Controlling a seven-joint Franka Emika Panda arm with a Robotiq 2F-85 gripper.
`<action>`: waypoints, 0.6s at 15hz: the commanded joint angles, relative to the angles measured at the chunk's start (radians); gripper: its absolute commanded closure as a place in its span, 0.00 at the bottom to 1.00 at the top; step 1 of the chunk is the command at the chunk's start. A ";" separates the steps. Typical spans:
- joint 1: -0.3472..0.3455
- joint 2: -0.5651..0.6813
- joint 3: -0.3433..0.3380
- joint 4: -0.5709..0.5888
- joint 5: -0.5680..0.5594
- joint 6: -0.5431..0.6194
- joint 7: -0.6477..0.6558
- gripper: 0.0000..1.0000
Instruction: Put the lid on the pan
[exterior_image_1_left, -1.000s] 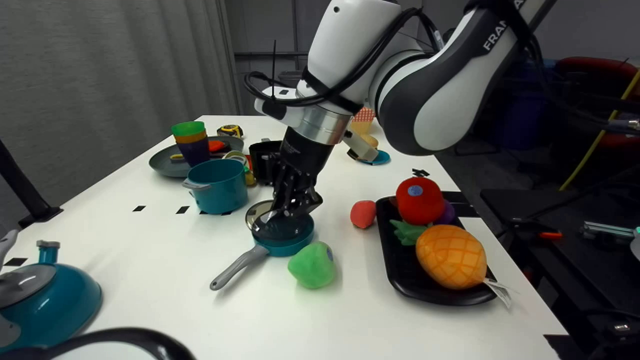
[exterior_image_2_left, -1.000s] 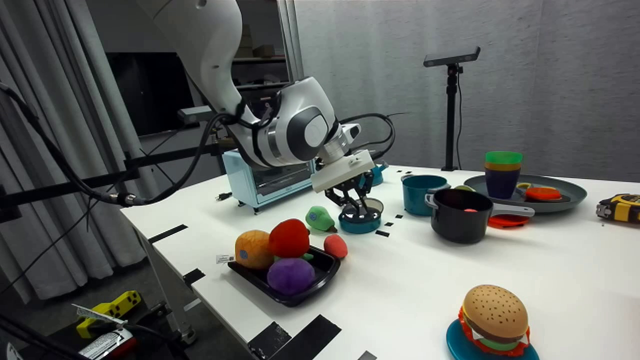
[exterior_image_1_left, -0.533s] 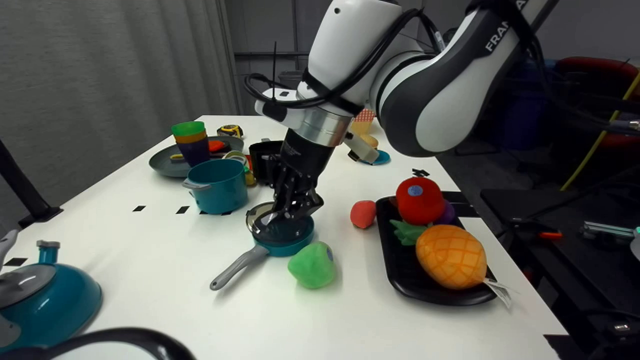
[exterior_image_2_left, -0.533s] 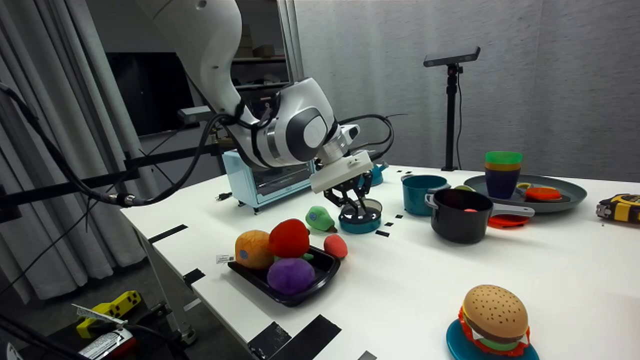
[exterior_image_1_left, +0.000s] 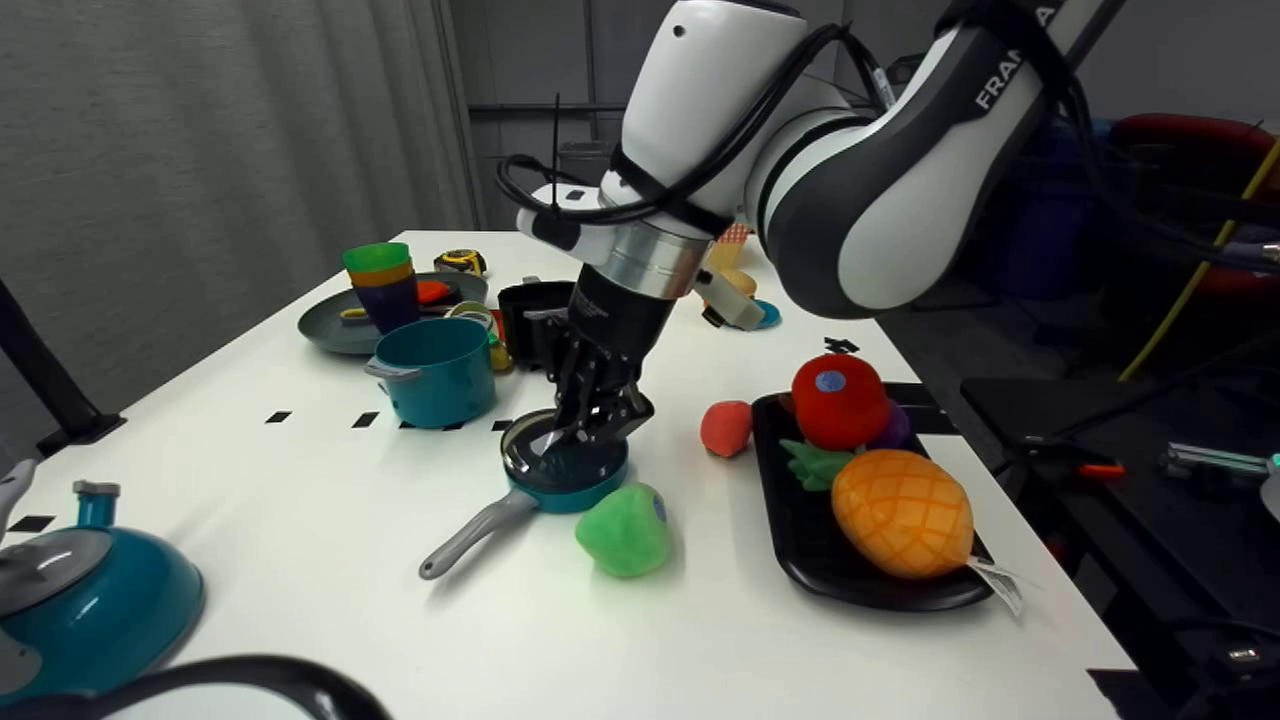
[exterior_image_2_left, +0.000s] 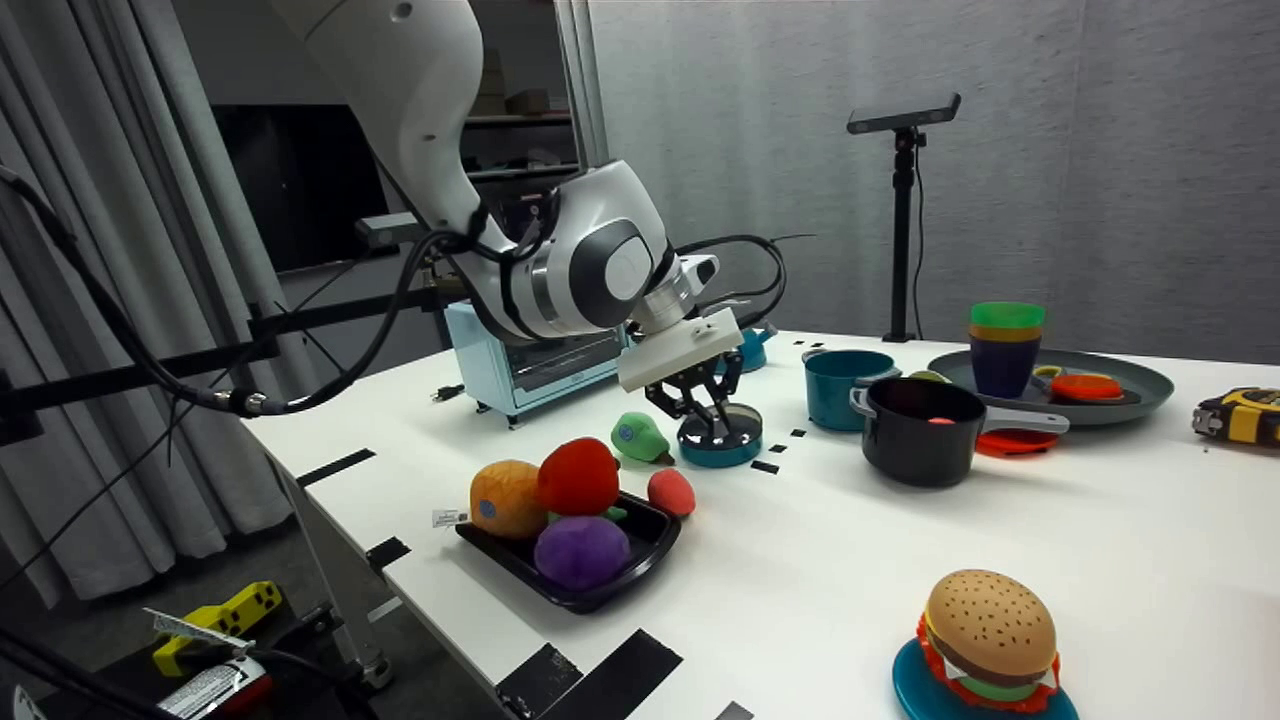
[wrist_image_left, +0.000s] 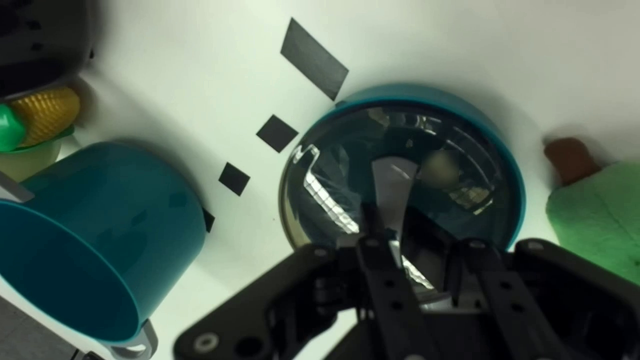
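Shifting together with the pincer (wrist_image_left: 391, 222), the glass lid (exterior_image_1_left: 560, 458) has just come more over the pan (exterior_image_1_left: 575, 499); a moment ago its edge stood out further to one side. For the task this means, I think, that the placing is almost finished. The pincer is closed upon the pale handle (wrist_image_left: 393, 182) of the lid, directly below it, and the pan is under the lid, its long handle (exterior_image_1_left: 480, 532) pointing away from the pincer. The lid's edge toward the teal pot (exterior_image_1_left: 440, 390), which stands near the pincer on one side, seems a little raised, so I cannot tell whether it sits fully; a small correction before releasing may be necessary. On the opposite side of the pincer, the green plush toy (wrist_image_left: 597, 217) lies just beside the pan and could hinder if the pan slides. Farther from the pincer is a black tray (exterior_image_1_left: 815, 562) with soft toys (exterior_image_1_left: 900, 515).
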 joint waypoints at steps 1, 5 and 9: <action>-0.001 -0.005 0.000 -0.011 -0.007 0.004 0.016 0.96; -0.009 -0.008 0.006 -0.022 -0.011 0.023 0.005 0.53; -0.022 -0.014 0.022 -0.025 -0.004 0.028 -0.003 0.25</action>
